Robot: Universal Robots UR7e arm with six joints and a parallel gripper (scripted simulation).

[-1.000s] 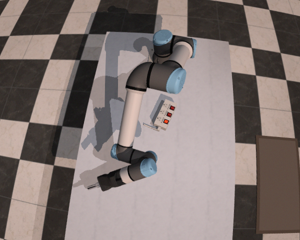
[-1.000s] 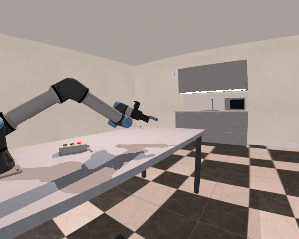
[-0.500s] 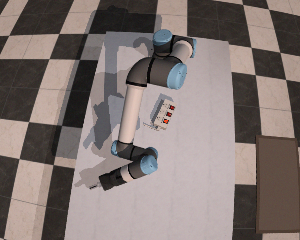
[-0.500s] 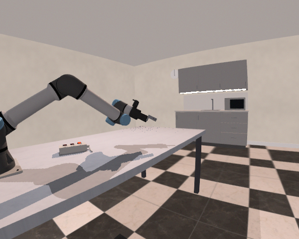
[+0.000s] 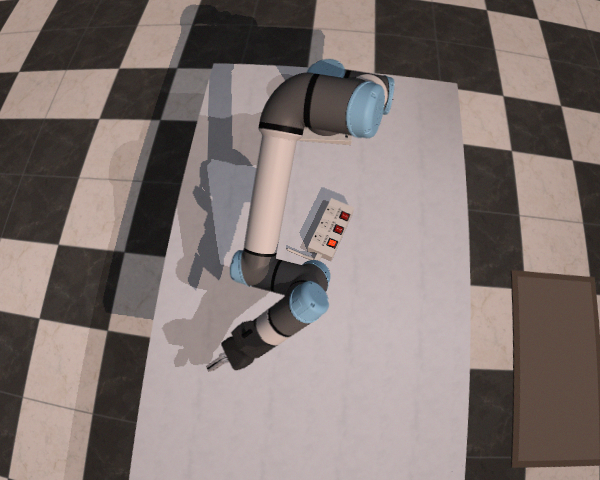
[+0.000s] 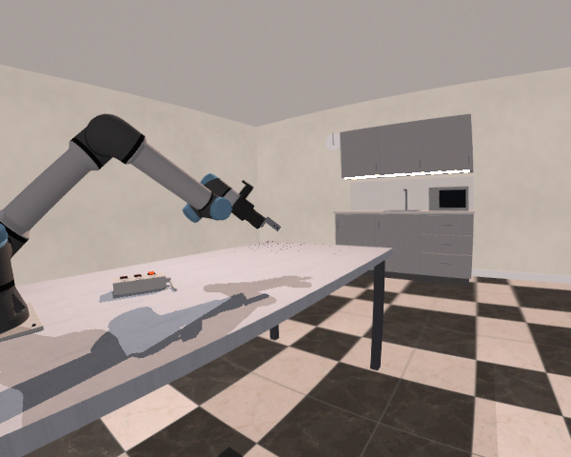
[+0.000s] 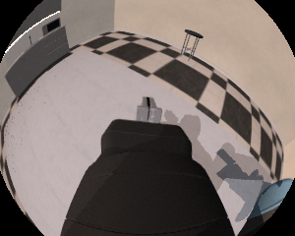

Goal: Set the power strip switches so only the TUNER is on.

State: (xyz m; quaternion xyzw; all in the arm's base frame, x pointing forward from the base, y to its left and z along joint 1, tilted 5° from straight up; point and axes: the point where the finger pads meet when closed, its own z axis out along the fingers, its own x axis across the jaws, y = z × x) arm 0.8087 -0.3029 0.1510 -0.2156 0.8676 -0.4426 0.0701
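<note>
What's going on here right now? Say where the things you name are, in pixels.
The arm is handling nothing: its gripper point(image 5: 209, 367) point(image 6: 278, 227) point(image 7: 147, 103) is shut, empty, in the air away from the power strip point(image 5: 318, 238) point(image 6: 141, 286). The strip lies flat on the table point(image 5: 393, 361) point(image 6: 324, 255) point(image 7: 79, 108), switches up. One switch point(image 5: 332, 242) point(image 6: 151, 272) glows bright; the other two look dark. I can't read which one is the TUNER.
</note>
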